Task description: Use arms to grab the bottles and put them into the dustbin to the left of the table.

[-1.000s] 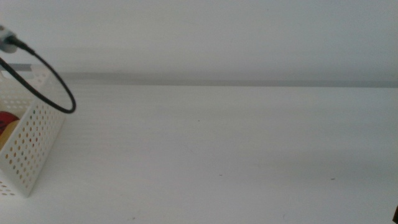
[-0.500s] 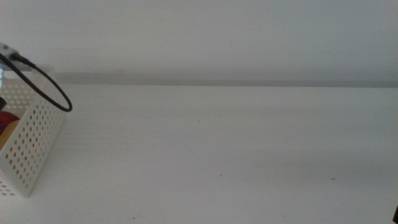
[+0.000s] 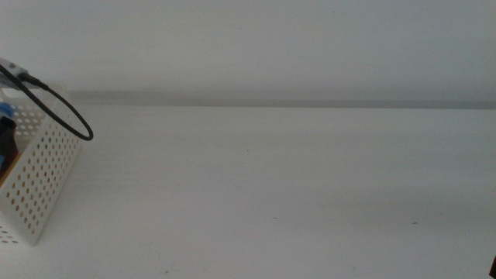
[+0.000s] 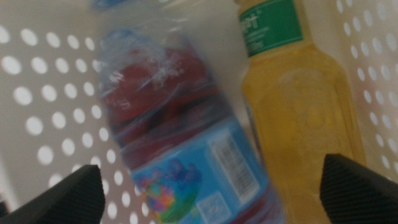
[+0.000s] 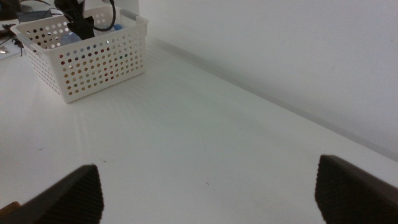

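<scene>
Inside the dustbin (image 5: pixel 87 53) at the left end of the tabletop (image 3: pixel 279 186), the left end effector (image 4: pixel 211 193) is hanging with its jaws spread wide, gripping nothing, right over the water bottle (image 4: pixel 180 137), which is lying blurred across something red, beside the orange-drink bottle (image 4: pixel 298 118). The risk, I would judge, is that lifting out carelessly could snag the black cable (image 3: pixel 58 105) on the rim or nudge the light dustbin. The right end effector (image 5: pixel 211 193) is waiting open above the bare tabletop, well apart.
</scene>
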You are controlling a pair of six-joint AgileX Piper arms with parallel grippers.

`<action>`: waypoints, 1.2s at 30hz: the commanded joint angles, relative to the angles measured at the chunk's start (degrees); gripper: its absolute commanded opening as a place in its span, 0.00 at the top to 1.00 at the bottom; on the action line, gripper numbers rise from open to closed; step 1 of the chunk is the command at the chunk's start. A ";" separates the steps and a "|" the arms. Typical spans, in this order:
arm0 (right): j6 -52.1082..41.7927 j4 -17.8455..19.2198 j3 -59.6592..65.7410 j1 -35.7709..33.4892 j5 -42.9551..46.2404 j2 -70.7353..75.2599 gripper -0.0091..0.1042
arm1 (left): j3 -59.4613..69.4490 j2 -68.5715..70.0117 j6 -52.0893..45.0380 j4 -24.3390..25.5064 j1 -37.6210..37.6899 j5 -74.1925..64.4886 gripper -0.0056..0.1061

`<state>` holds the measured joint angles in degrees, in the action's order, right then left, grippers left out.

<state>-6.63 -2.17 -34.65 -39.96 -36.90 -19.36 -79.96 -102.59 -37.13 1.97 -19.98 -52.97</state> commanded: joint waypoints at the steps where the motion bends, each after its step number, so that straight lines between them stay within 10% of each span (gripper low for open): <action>1: -0.26 0.07 0.16 -0.10 0.80 0.21 0.12 | -0.47 2.31 0.83 -0.35 0.24 -1.43 0.11; 18: -0.26 0.07 0.16 -0.10 0.80 0.21 0.12 | 1.74 31.92 27.29 -4.64 17.82 -7.31 0.11; 28: -0.26 0.20 0.16 -0.10 0.80 0.71 0.12 | 12.66 50.37 43.57 9.48 43.70 -0.31 0.11; 36: -0.26 0.20 0.16 -0.10 0.80 0.71 0.12 | 16.95 57.36 43.82 9.17 46.25 2.53 0.11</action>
<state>-6.63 -2.17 -34.65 -39.96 -36.90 -18.88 -63.34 -45.97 5.81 11.26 25.83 -52.13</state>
